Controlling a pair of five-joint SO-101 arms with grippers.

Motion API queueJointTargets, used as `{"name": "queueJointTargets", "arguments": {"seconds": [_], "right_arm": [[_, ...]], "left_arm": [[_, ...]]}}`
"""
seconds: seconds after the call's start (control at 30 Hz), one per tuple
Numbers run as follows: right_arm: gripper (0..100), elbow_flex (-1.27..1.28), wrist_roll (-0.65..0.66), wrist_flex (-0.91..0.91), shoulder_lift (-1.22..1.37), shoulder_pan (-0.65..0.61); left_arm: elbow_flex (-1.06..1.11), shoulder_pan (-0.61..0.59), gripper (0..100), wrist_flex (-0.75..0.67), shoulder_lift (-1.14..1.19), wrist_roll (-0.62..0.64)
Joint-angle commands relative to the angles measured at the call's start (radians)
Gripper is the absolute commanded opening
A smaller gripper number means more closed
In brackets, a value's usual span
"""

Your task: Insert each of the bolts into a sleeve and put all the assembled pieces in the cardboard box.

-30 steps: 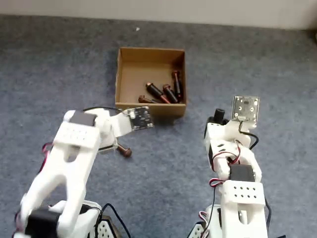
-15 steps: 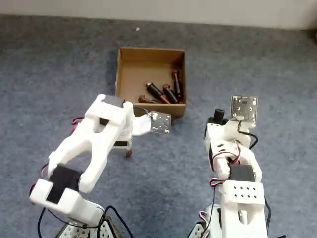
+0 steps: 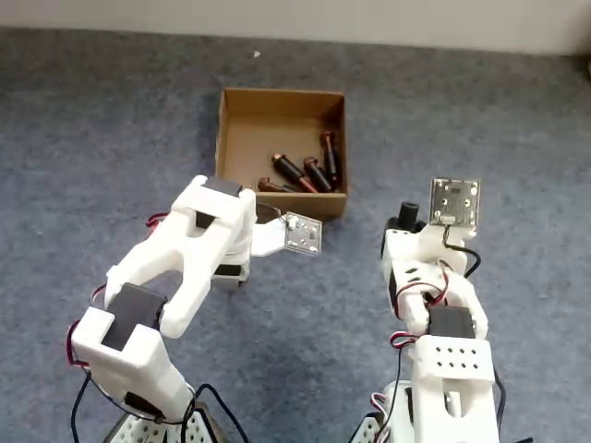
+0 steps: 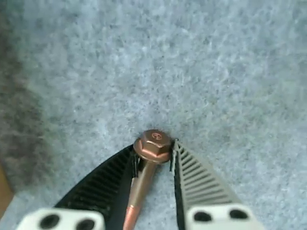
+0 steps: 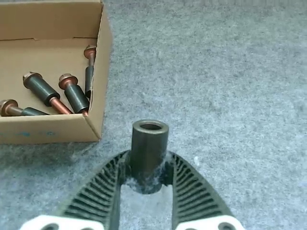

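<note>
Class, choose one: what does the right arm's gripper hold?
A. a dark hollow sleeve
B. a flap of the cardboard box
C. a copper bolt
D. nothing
A: the right gripper is shut on a dark sleeve, its open end showing; the copper bolt is in the left gripper.

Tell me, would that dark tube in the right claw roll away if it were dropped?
Probably somewhat: the sleeve is round and smooth, so on its side it could roll, though the fuzzy carpet should slow it. It looks like thick-walled metal, so likely stiff and heavy for its size.
</note>
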Motion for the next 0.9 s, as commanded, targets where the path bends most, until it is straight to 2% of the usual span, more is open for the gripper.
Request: {"name": "queueJointTargets", "arguments": {"seconds": [0.0,0.1,0.2,0.37,0.57,0.73,0.87], "right_arm": [[0.9,-0.01,0.014,-0.03,-0.027,0.007],[0.9,-0.01,0.014,-0.03,-0.027,0.007],[0.9,-0.01,0.014,-0.03,-0.027,0.007],[0.9,-0.01,0.014,-0.03,-0.027,0.007],[0.9,-0.01,0.014,-0.03,-0.027,0.007],[0.9,-0.01,0.014,-0.03,-0.027,0.007],[0.9,-0.01,0.014,-0.03,-0.027,0.007]], "left_arm": [[-0.033,-0.001,7,0.009,-0.002,-0.008],[-0.033,-0.001,7,0.009,-0.004,0.003],[-0.042,-0.001,7,0.009,-0.005,0.081],[-0.03,-0.002,7,0.006,-0.047,0.126],[-0.035,-0.082,21,0.002,-0.025,0.118],[-0.039,-0.12,17,0.002,-0.013,0.032],[-0.021,-0.12,15,-0.048,-0.013,0.035]]}}
